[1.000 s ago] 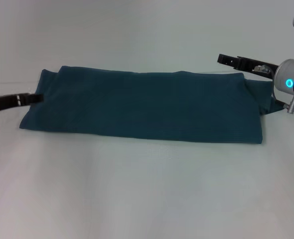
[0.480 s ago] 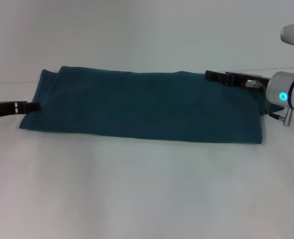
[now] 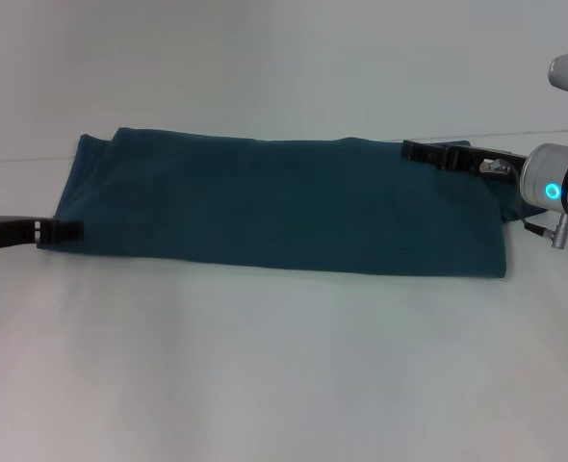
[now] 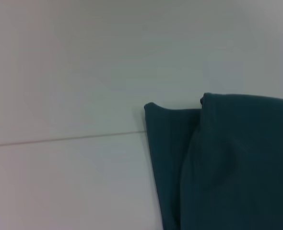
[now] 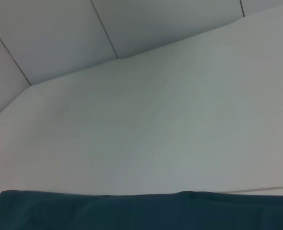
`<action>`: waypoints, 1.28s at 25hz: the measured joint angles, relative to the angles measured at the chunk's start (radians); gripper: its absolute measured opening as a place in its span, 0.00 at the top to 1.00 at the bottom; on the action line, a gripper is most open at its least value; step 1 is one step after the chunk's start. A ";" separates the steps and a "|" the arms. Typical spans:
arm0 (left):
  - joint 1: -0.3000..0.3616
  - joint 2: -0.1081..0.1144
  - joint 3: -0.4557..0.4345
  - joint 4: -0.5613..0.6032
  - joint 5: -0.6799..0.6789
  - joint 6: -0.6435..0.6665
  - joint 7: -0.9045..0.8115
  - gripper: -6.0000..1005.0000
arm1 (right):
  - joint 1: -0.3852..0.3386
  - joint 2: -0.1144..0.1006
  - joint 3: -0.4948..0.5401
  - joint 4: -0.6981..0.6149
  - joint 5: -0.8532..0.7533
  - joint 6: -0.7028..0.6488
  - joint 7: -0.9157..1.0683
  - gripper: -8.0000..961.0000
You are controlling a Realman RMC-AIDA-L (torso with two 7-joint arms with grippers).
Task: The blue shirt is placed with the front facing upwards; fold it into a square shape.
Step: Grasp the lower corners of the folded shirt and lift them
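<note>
You are looking at the blue shirt [image 3: 274, 207] lying as a long folded band across the middle of the white surface [image 3: 284, 366], its length running from the left side toward the right edge, no print showing on its upper face. The left gripper [image 3: 70, 230] is sitting low at the band's near-left corner, its dark tip touching or just beside the cloth; whether those fingers are wide or narrow cannot be told. The right gripper [image 3: 421, 150] is reaching in over the band's far-right corner, and again you cannot tell how its fingers are standing, or whether they are touching fabric.

The step in hand is probably taking both short ends for the next fold toward a square. To do it well, you are wanting each set of fingers to catch every layer at its corner, not just the top ply; the left wrist view shows two overlapping layers there. Lifting both ends evenly and keeping the band taut should be stopping it from sagging or skewing as it comes over.

No containers are appearing anywhere on the surface.
</note>
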 joint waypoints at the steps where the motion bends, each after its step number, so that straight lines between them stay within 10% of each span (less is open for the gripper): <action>1: 0.002 0.000 0.000 0.003 0.000 0.000 0.000 0.13 | 0.000 0.000 0.000 0.000 0.000 0.001 0.000 0.05; 19: 0.004 -0.025 0.000 0.031 0.001 -0.055 0.067 0.28 | 0.007 0.004 -0.005 0.003 0.000 0.009 0.011 0.05; 32: 0.009 -0.031 0.000 0.018 -0.002 -0.047 0.067 0.78 | -0.003 0.006 -0.001 0.004 0.000 0.002 0.025 0.05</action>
